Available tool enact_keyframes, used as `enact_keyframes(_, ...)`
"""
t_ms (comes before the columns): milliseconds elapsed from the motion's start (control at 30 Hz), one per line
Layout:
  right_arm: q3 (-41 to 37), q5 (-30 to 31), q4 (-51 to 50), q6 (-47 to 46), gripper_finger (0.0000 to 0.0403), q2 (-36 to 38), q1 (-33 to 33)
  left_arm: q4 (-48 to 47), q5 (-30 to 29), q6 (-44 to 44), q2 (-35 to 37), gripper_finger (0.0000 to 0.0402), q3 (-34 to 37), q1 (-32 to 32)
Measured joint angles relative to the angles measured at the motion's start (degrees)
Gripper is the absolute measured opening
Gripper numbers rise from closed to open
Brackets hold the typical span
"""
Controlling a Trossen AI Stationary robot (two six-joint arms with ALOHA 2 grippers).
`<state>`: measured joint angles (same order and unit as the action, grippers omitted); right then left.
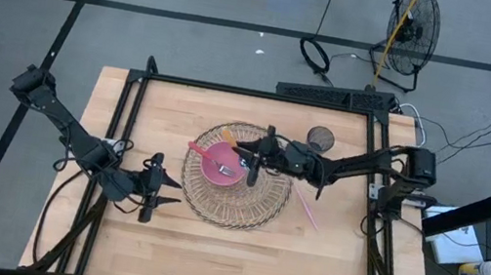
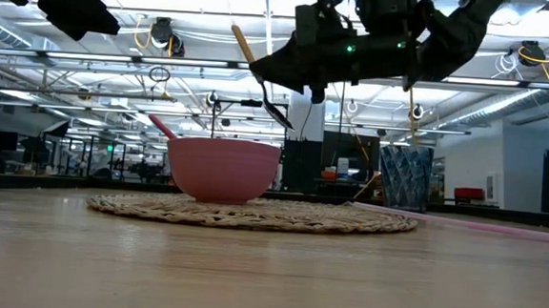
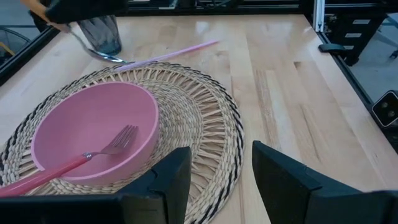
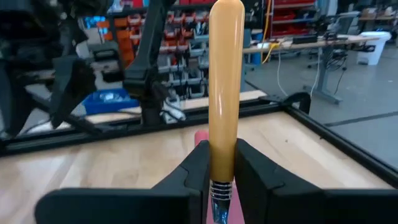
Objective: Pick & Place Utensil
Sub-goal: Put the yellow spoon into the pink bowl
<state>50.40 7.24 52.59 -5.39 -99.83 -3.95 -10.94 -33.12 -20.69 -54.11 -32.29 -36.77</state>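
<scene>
Utensil in play: a steel spoon with a smooth yellow wooden handle [image 4: 225,81], pinched between the right gripper's [image 1: 254,162] two dark fingers and hanging above the pink plastic bowl [image 1: 221,164] toward the upper left of the round woven straw placemat [image 1: 254,208].

The grip sits low on a slick handle, so the spoon could pivot or slip and fall outside the bowl. A hard landing might also strike the pink-handled fork [image 3: 74,163] already resting inside, or nudge the bowl further off centre.

The left gripper [image 1: 149,199] waits at the mat's 8 o'clock, jaws spread and empty.

A pale wooden tabletop [image 1: 323,268] carries a pink straw [image 1: 305,204] at 3 o'clock and a dark cup [image 1: 321,138] at 1 o'clock. Beyond lie grey floor, cables and a floor fan [image 1: 413,26].
</scene>
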Motion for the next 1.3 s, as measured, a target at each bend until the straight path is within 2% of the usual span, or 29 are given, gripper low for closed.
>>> enact_keyframes(200, 6.7, -2.6, -0.8, 0.1, 0.0047, -5.7, -1.0, 0.1, -0.5, 0.0, 0.0, 0.017, 0.0, 0.0)
enact_keyframes(467, 16.7, -5.8, -8.5, 1.3, 0.0047, -12.3, -2.7, -0.4, -0.5, -0.4, 0.0, 0.017, 0.0, 0.0)
enact_keyframes(733, 16.9, -5.8, -13.8, -2.5, 0.0047, -13.6, -5.0, -1.0, -0.5, 0.4, 0.0, 0.017, 0.0, 0.0)
enact_keyframes(1300, 16.8, -7.5, -18.0, -2.5, 0.0047, -13.6, -4.7, -1.0, -0.6, 1.0, 0.0, 0.017, 0.0, 0.0)
